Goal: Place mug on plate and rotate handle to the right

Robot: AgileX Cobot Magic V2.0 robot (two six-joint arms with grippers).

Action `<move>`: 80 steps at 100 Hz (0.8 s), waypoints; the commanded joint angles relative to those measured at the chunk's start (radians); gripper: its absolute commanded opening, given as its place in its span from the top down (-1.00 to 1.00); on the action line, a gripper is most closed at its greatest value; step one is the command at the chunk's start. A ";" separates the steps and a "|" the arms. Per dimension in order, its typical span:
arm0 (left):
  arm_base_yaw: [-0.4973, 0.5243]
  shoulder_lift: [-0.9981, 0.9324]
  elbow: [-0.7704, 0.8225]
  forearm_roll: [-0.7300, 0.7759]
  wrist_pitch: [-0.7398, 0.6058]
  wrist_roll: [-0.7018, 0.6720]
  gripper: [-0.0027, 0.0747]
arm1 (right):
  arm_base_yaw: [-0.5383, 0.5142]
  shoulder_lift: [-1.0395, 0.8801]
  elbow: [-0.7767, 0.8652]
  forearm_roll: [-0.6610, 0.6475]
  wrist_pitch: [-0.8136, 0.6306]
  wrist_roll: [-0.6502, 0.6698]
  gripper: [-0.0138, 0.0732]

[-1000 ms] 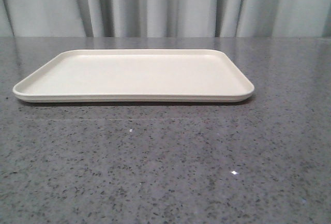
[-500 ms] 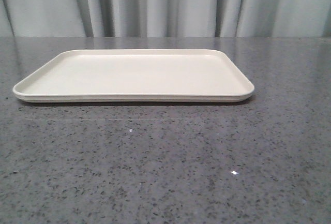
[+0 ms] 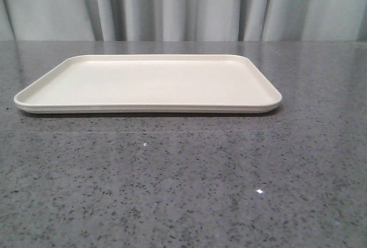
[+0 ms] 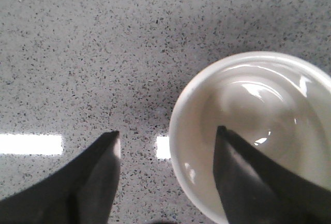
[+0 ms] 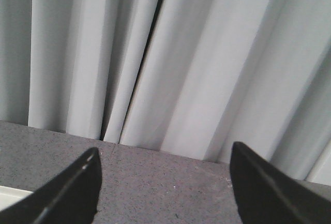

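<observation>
Mug rim is what matters: the left claw (image 4: pixel 168 146) hangs spread directly above the white glossy ceramic mug (image 4: pixel 256 131), 1 finger inside its mouth and 1 outside over the speckled grey stone bench (image 4: pixel 103 53), handle unseen, whereas the right claw (image 5: pixel 163 182), also spread, grips nothing.

We note the table (image 3: pixel 183 191) as polished speckled grey stone, glossy enough to mirror lights. The plate (image 3: pixel 148 109) looks like smooth cream plastic, semi-matt. The mug (image 4: pixel 182 131) reads as glazed white ceramic, shiny inside. Curtain (image 5: pixel 196 63) is soft pale cloth, matt. The fingers (image 4: pixel 98 172) look dark, matt.
</observation>
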 commanded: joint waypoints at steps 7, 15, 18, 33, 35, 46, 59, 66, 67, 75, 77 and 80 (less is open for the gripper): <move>0.002 0.023 -0.023 -0.003 -0.043 -0.001 -0.10 | 0.002 0.006 -0.030 -0.012 -0.071 -0.006 -0.53; 0.002 0.036 -0.023 -0.009 -0.045 -0.001 -0.10 | 0.002 0.006 -0.030 -0.012 -0.071 -0.006 -0.53; 0.002 0.041 -0.023 -0.009 -0.045 -0.001 -0.10 | 0.002 0.006 -0.030 -0.012 -0.071 -0.006 -0.53; 0.002 0.056 -0.022 -0.017 -0.045 -0.001 -0.10 | 0.002 0.006 -0.030 -0.012 -0.070 -0.006 -0.53; 0.002 0.057 -0.022 -0.018 -0.045 -0.001 -0.10 | 0.002 0.006 -0.030 -0.012 -0.070 -0.006 -0.53; 0.002 0.060 -0.003 -0.021 -0.045 -0.001 -0.10 | 0.002 0.006 -0.029 -0.012 -0.066 -0.006 -0.53; 0.002 0.060 0.029 -0.024 -0.057 -0.001 -0.10 | 0.002 0.006 -0.029 -0.012 -0.064 -0.006 -0.53; 0.002 0.060 0.036 -0.026 -0.066 -0.001 -0.10 | 0.002 0.007 -0.029 -0.012 -0.064 -0.006 -0.53; 0.002 0.060 0.036 -0.026 -0.065 -0.001 -0.10 | 0.002 0.007 -0.029 -0.012 -0.064 -0.006 -0.53; 0.002 0.060 0.036 -0.028 -0.068 -0.001 -0.10 | 0.002 0.007 -0.029 -0.012 -0.064 -0.006 -0.53; 0.002 0.060 0.036 -0.028 -0.068 -0.001 -0.10 | 0.002 0.007 -0.029 -0.012 -0.064 -0.006 -0.53; 0.002 0.060 0.036 -0.028 -0.068 -0.001 -0.10 | 0.002 0.007 -0.029 -0.012 -0.064 -0.006 -0.53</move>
